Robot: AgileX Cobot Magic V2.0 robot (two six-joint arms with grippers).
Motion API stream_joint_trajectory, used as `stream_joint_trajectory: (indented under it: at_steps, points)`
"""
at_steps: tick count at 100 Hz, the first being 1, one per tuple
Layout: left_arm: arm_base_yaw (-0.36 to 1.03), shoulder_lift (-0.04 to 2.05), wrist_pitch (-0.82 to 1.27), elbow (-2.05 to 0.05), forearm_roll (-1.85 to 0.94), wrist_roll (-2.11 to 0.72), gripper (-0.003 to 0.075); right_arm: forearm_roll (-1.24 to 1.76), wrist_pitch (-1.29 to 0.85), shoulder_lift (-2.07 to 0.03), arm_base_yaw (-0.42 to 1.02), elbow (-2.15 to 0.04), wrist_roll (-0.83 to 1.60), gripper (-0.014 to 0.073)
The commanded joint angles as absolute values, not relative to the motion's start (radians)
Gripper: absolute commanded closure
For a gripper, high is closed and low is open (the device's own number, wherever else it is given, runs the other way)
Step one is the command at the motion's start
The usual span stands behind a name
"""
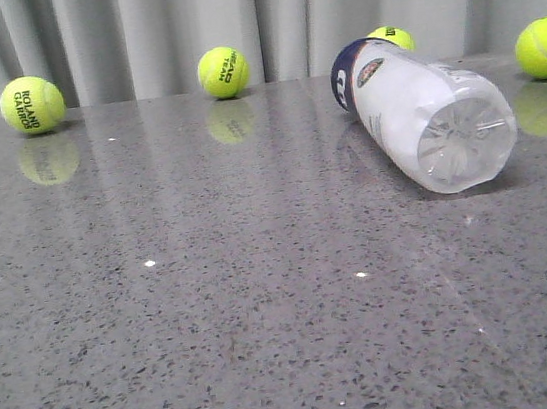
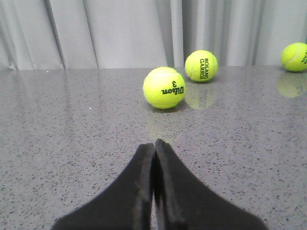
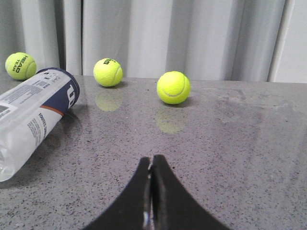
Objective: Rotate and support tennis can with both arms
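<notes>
The left gripper (image 2: 154, 148) has its two fingers pressed together, holding nothing. Ahead of it sit only tennis balls, with the Wilson ball (image 2: 164, 87) closest. The tennis can is not in its view.

The right gripper (image 3: 151, 165) is pressed together too, and empty. The tennis can (image 3: 33, 115) lies on its side on the table (image 1: 216, 303), ahead of this gripper and off to one side, well apart from it.

I think the job has not started yet. Next, both grippers must spread and move to the can.

In the front view the can's (image 1: 423, 114) long way runs from back to front. Its blue end points at the curtain (image 1: 130, 32). Its clear ribbed bottom faces the robot.
</notes>
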State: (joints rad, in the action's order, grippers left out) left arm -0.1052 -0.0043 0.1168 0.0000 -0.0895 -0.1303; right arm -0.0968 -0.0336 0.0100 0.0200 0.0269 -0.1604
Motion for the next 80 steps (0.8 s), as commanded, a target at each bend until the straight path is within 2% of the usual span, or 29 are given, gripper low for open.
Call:
stream_joint_trajectory:
  at_steps: [1, 80]
  points:
    - [-0.108, -0.037, 0.041, 0.044, -0.091, -0.120, 0.0740, -0.109, 0.044, 0.040, 0.014, 0.010, -0.154, 0.0652]
    - [-0.108, -0.037, 0.041, 0.044, -0.091, -0.120, 0.0740, -0.109, 0.071, 0.039, 0.014, 0.010, -0.154, 0.0652]
